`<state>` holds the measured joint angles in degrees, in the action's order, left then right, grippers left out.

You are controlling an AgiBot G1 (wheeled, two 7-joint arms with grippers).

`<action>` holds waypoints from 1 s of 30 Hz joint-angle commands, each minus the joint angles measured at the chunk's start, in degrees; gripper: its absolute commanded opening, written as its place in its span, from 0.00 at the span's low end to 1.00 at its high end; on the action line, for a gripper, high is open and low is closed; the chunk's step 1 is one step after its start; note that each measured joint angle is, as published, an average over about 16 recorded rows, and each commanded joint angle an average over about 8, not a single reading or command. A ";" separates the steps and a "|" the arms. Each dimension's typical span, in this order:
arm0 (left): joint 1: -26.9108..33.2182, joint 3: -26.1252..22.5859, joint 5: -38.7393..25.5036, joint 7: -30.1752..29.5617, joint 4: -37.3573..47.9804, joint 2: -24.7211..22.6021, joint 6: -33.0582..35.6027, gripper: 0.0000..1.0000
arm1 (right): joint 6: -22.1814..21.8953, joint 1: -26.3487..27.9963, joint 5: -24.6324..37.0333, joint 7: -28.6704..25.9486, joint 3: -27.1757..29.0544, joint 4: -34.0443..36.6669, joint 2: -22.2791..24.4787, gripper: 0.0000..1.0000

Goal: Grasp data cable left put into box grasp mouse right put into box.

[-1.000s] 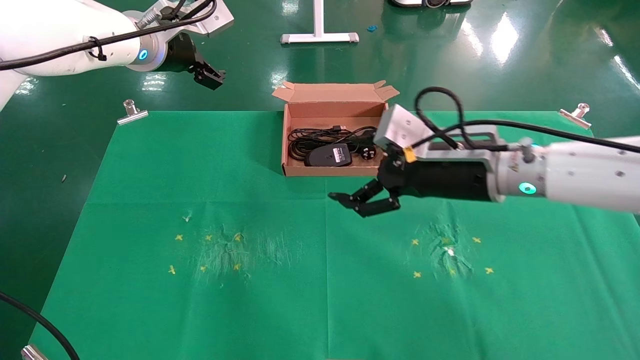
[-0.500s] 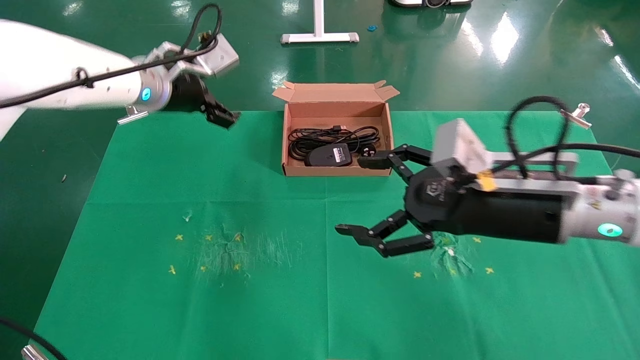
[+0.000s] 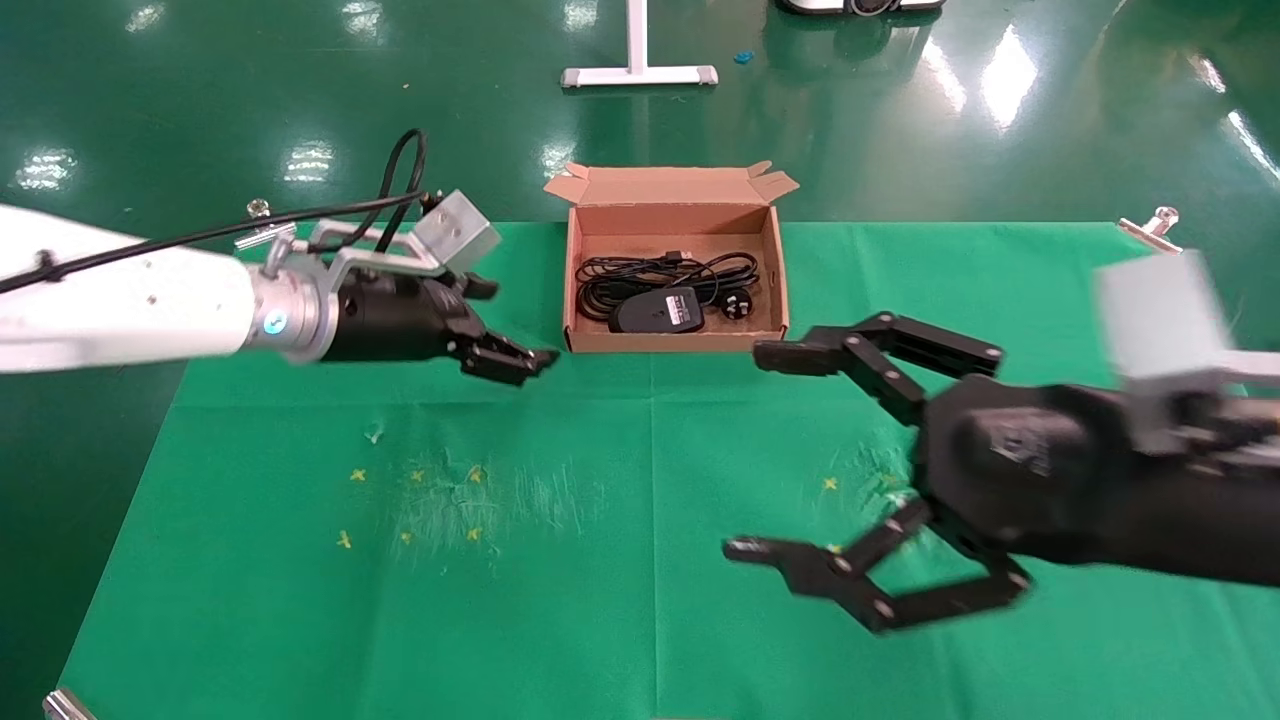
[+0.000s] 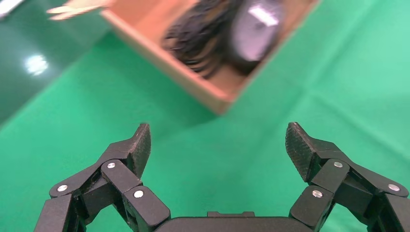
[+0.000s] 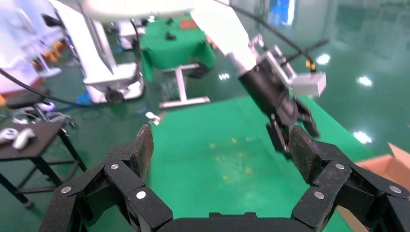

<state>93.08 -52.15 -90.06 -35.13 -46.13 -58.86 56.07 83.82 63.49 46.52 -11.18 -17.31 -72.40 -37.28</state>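
The brown cardboard box (image 3: 573, 290) sits at the back middle of the green cloth. Inside it lie the coiled black data cable (image 3: 640, 270) and the black mouse (image 3: 655, 312), white label up. The box corner (image 4: 218, 99), cable (image 4: 202, 43) and mouse (image 4: 254, 29) also show in the left wrist view. My left gripper (image 3: 520, 362) is open and empty, above the cloth just left of the box's front corner. My right gripper (image 3: 765, 455) is wide open and empty, raised above the cloth right of the middle, in front of the box. The right wrist view shows the left gripper (image 5: 292, 126) farther off.
Metal clips (image 3: 1150, 230) pin the cloth's corners. Yellow cross marks (image 3: 415, 505) and scuffed patches lie on the cloth left and right (image 3: 890, 490). A white stand base (image 3: 638, 72) is on the green floor behind the table.
My left arm swung down from the back left to just left of the box. My right gripper pulled back from the box toward the front right, rose closer to the head camera and opened wide.
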 commanded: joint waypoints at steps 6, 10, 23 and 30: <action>-6.00 6.88 9.18 4.64 -5.23 4.54 5.64 1.00 | 1.88 -1.91 -4.66 0.45 1.27 -1.14 2.26 1.00; -9.42 10.80 14.41 7.29 -8.21 7.13 8.86 1.00 | 1.89 -1.90 -4.67 0.46 1.25 -1.13 2.26 1.00; -20.49 23.49 31.34 15.85 -17.85 15.50 19.27 1.00 | 1.87 -1.88 -4.71 0.49 1.19 -1.12 2.28 1.00; -26.44 30.31 40.44 20.45 -23.03 20.00 24.86 1.00 | 1.86 -1.87 -4.73 0.51 1.16 -1.12 2.29 1.00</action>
<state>66.77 -21.99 -49.83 -14.78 -69.04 -38.96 80.80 85.68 61.62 41.78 -10.67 -16.16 -73.52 -34.99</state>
